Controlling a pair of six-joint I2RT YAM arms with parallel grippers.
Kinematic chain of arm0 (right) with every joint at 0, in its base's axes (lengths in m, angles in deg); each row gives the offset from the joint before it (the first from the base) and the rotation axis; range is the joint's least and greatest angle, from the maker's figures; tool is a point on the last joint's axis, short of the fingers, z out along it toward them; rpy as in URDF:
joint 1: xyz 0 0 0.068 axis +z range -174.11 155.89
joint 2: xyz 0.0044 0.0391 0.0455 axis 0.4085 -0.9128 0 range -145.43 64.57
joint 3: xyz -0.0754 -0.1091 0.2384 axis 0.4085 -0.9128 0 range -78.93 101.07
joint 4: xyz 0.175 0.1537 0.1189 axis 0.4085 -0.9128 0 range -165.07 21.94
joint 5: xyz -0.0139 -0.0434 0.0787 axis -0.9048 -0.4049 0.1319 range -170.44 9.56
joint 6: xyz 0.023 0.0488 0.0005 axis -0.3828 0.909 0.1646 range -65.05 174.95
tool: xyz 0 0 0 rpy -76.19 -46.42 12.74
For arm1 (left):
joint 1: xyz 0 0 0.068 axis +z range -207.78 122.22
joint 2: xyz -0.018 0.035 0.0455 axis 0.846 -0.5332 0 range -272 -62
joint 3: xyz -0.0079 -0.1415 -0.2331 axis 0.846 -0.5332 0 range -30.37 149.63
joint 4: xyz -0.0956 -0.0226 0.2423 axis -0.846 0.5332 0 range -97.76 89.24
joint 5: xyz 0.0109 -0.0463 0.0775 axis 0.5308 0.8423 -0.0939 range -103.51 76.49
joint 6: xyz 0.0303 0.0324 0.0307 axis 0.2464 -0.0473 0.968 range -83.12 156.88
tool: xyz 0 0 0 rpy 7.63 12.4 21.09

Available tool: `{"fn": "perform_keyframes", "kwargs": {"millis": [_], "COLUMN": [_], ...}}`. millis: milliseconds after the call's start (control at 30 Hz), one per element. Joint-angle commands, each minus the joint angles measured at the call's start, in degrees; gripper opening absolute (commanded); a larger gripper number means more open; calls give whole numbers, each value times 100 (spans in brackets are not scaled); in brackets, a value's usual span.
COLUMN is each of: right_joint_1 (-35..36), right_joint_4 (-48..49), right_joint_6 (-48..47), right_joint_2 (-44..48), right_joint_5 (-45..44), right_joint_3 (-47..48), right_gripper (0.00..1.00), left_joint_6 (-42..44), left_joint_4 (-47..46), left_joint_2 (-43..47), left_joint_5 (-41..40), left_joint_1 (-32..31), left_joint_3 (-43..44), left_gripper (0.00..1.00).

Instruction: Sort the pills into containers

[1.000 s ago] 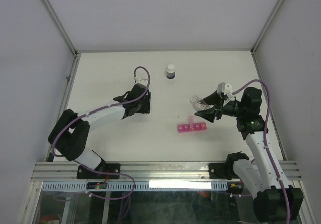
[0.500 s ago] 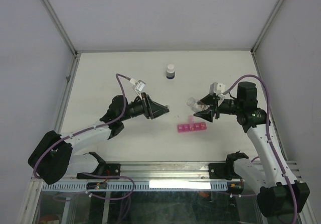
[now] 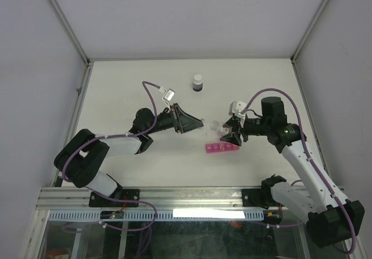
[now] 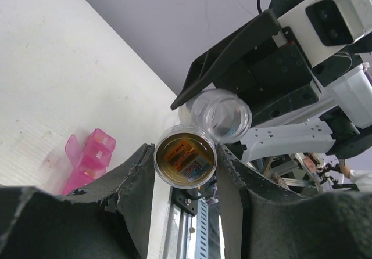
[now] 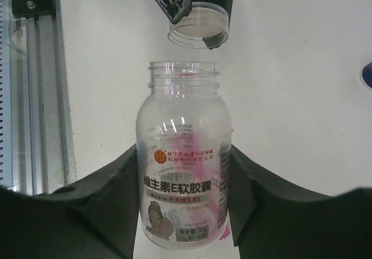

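My right gripper (image 3: pixel 225 132) (image 5: pixel 184 154) is shut on a small clear vial (image 5: pixel 184 183) with a printed label; its mouth is open and points at the left gripper. My left gripper (image 3: pixel 199 124) (image 4: pixel 185 157) is shut on the vial's round cap (image 4: pixel 185 157), held a little apart from the vial's mouth (image 4: pixel 221 115). The cap also shows in the right wrist view (image 5: pixel 198 24). The pink pill-organizer strip (image 3: pixel 221 148) (image 4: pixel 88 159) lies on the table just below both grippers, with the middle lid raised. I see no pills.
A dark bottle with a white cap (image 3: pixel 198 83) stands at the back middle of the white table (image 3: pixel 128 85). An aluminium rail (image 3: pixel 192 196) runs along the near edge. White walls close in the left, right and back.
My left arm has swung right and brought its gripper up to the vial's mouth. My right gripper has moved left with the vial, above the pink strip.
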Motion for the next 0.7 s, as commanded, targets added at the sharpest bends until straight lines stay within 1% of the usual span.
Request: {"fn": "perform_keyframes", "kwargs": {"millis": [0, 167, 300, 667], "right_joint_1": [354, 546, 574, 706], "right_joint_4": [185, 400, 438, 527], "right_joint_6": [-37, 104, 189, 243], "right_joint_2": [-131, -231, -223, -364], "right_joint_5": [-487, -780, -718, -1011], "right_joint_3": [176, 123, 130, 96], "right_gripper": [0, 0, 0, 0], "left_joint_6": [-120, -258, -254, -212], "left_joint_4": [-736, -849, -825, -693], "left_joint_2": [-123, -201, -248, -383], "left_joint_5": [-80, -132, -148, -246], "left_joint_1": [-69, -201, -328, -590], "left_joint_3": [241, 287, 305, 404], "left_gripper": [13, 13, 13, 13]}}
